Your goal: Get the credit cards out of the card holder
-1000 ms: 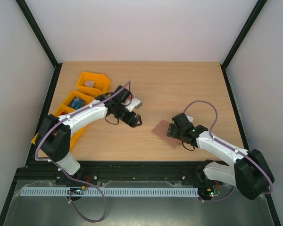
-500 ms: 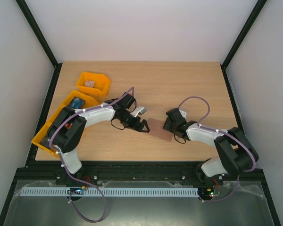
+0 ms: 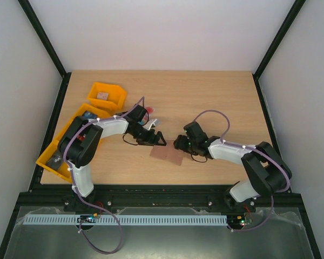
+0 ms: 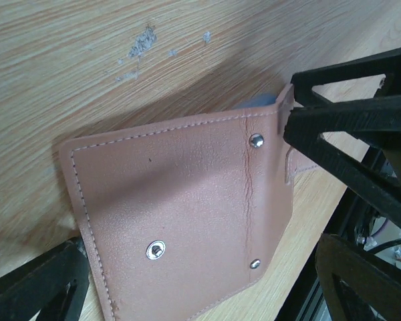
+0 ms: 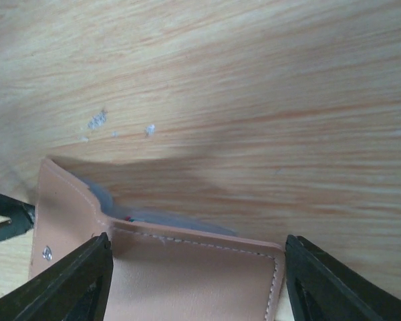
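While the card holder lies folded between them, the left gripper and right gripper hover at its edges, jaws apart, seemingly to pin and unfold it.

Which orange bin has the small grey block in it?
The smaller bin, farther back, holds the grey block; the longer bin sits nearer, partly under the left arm.

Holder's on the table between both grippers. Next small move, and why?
Probably close the left gripper on the card holder's flap edge and peel it open. It is barely ajar: only grey-blue lining and a red speck show, and the left jaws stand open over it.
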You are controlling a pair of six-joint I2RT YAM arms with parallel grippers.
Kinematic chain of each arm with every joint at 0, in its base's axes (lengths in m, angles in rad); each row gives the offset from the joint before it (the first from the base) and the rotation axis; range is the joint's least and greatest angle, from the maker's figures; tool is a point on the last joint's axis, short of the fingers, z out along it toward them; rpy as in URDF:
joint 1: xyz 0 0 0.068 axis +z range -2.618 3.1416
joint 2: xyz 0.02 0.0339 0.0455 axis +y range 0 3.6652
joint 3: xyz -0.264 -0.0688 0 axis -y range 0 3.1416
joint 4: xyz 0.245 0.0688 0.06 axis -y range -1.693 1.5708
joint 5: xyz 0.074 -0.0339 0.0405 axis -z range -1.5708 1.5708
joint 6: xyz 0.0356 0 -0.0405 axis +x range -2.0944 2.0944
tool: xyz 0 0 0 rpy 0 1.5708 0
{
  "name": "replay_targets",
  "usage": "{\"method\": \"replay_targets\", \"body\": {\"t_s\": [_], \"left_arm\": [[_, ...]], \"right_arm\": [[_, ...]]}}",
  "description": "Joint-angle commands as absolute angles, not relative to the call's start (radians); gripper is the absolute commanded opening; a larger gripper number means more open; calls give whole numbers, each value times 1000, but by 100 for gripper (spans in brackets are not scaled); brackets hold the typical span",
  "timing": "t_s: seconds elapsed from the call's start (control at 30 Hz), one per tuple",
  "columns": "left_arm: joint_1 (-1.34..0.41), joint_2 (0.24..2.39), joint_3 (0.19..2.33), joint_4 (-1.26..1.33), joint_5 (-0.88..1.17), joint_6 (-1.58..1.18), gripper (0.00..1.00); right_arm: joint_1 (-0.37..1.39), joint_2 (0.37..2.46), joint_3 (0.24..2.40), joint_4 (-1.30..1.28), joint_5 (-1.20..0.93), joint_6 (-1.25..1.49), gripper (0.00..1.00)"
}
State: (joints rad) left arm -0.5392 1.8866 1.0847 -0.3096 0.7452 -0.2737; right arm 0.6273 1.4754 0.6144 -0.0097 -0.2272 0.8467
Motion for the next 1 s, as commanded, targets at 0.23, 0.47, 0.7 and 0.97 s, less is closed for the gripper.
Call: {"method": "replay_targets", "body": {"t_s": [0.23,0.47,0.7,0.97], "left_arm": [[-541,1897,972,-255,748,-367,93],[-544,1863,880,-170,773,-442,91],[-543,1894,897,-168,803,-453,85],[-527,1866,911,-182,794,-428,74]], "right_arm": [[634,1334,589,-217,-206,886,79],[689,1415,579,-110,-248,934,81],[704,1445,577,168,-363,1041,80],[705,1490,603,234,-393,1051,49]]}}
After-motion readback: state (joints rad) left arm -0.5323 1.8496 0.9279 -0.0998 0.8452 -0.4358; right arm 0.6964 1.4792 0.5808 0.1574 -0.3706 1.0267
